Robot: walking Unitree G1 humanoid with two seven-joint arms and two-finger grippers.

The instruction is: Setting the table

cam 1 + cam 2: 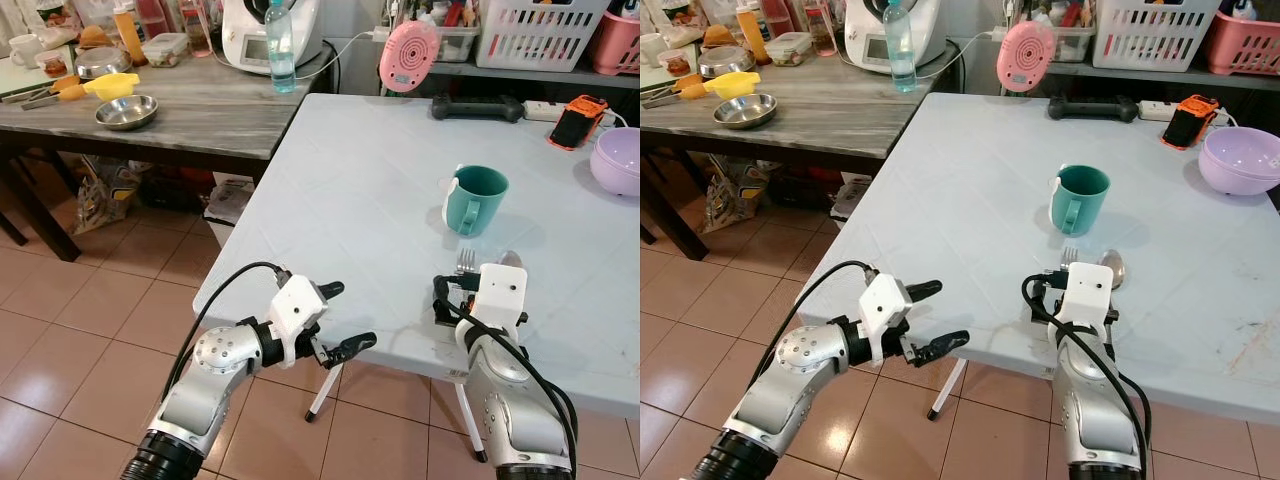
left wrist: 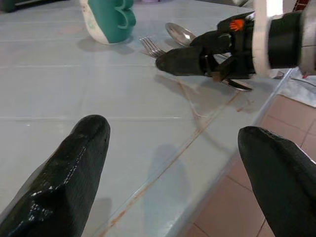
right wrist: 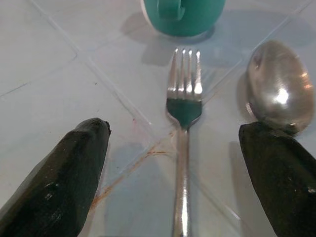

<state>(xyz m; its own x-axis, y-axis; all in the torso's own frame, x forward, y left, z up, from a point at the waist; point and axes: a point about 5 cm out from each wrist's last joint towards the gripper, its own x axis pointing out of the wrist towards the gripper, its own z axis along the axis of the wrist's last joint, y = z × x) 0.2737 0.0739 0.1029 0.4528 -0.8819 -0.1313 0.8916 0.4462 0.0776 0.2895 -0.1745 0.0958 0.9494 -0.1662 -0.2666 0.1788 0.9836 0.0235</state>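
- At the near edge of the pale blue table [image 1: 350,190], your right gripper [image 3: 175,163] sits low over the cutlery with its fingers spread wide and nothing between them. The fork [image 3: 183,103] lies in the gap, touched by neither finger.
- The fork rests flat, tines pointing to the far side toward the teal mug [image 1: 474,199]. The spoon [image 3: 279,89] lies just to its right, bowl up, partly under the right-hand finger. That parallel layout reads as a place setting below the mug, so my guess is you are either lining up to grasp the fork or have just laid it down; the pictures do not settle which.
- Both pieces are shiny plain metal. The fork's tines catch bright glare and its neck mirrors the mug's teal, so expect a thin, slick handle that is hard to lift off a flat top.
- Your left gripper [image 1: 335,320] hangs off the table's near-left corner, fingers wide apart and empty, aimed across the surface at the right gripper. It seems parked clear of the work.
- Well to the far right stand a lilac bowl [image 1: 617,160] and an orange-cased phone [image 1: 577,121]. A pink round gadget [image 1: 408,56] leans at the far edge.
- To the far left, a wooden side table [image 1: 150,120] carries a steel bowl [image 1: 126,111] and a water bottle [image 1: 280,45].
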